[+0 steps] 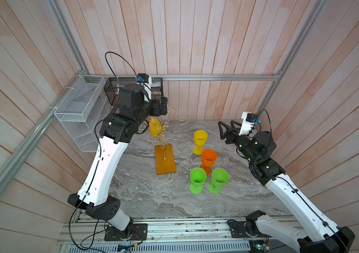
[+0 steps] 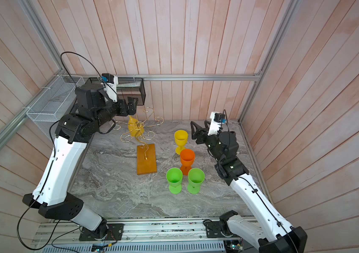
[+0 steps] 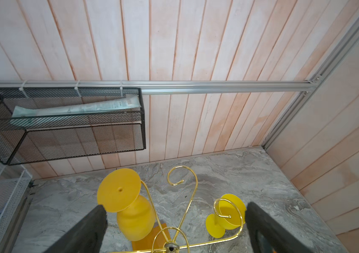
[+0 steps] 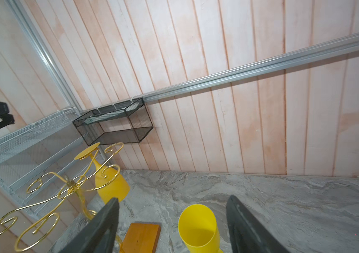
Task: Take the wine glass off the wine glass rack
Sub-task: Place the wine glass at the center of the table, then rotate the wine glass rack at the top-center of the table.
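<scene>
Gold wire scrolls crown the wine glass rack [image 1: 165,160], which stands on its amber wooden base just toward 9 o'clock of the grey marbled desk's [image 1: 143,188] middle. One yellow wine glass [image 1: 155,128] hangs upside down on the rack, its foot caught in a scroll arm at roughly 9 to 10 o'clock from the hub, bowl pointing down.

The left claw [image 1: 163,106] hovers above the rack's top toward 12 o'clock, jaws spread wide and empty. In the left wrist view one fingertip [image 3: 100,211] shows just beside the hanging glass's foot; whether they touch cannot be told.

The right claw [image 1: 225,123] hangs over the desk's 2 o'clock area, jaws apart, holding nothing.

Four more glasses stand upright at 3 to 4 o'clock from the rack's base: a second yellow glass [image 1: 200,138] farthest back, an orange glass [image 1: 208,157] just toward 6 o'clock of it, and two green glasses [image 1: 198,177] [image 1: 219,178] side by side nearest the front.

On the back wall hangs a black mesh basket [image 3: 64,131]; a white wire shelf [image 1: 77,105] hangs at 10 o'clock.
</scene>
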